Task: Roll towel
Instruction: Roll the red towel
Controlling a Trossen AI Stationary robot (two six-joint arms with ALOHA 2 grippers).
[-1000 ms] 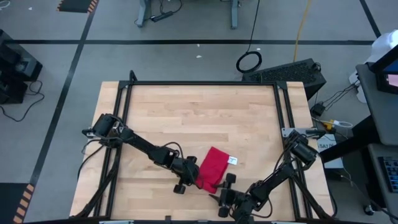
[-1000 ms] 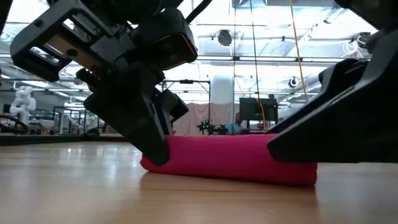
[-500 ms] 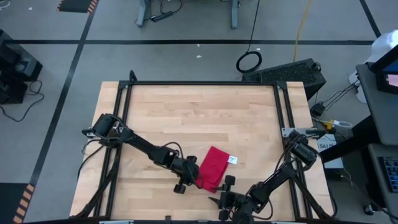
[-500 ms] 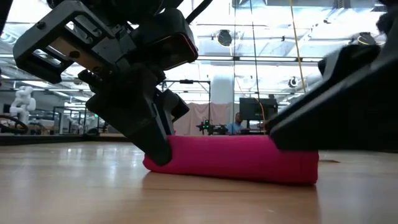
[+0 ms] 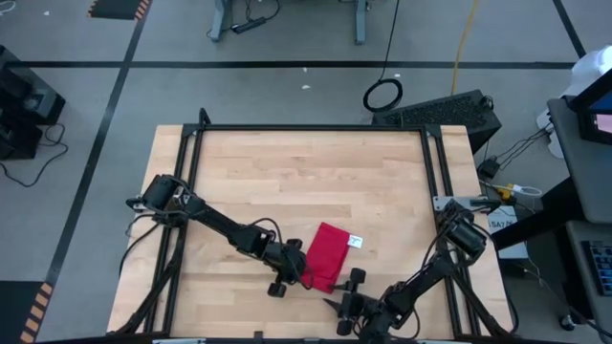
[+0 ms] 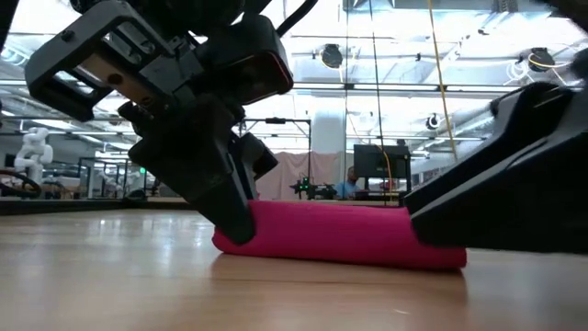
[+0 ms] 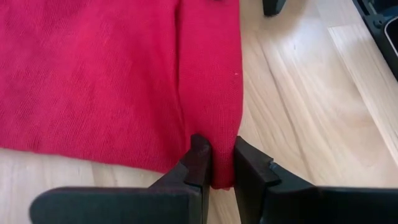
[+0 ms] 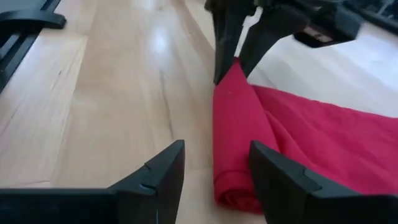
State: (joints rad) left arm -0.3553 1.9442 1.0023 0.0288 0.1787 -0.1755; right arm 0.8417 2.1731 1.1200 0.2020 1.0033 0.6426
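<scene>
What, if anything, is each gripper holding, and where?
The left gripper pinches the towel at one end of its rolled edge. The right gripper is open, holding nothing.

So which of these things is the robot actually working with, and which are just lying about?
In use:
- red towel, partly rolled
- left gripper, pinching the roll's end
- right gripper, open at the roll's other end

Lying about:
- cable coil on the floor
- black keyboard-like case past the table's far corner
</scene>
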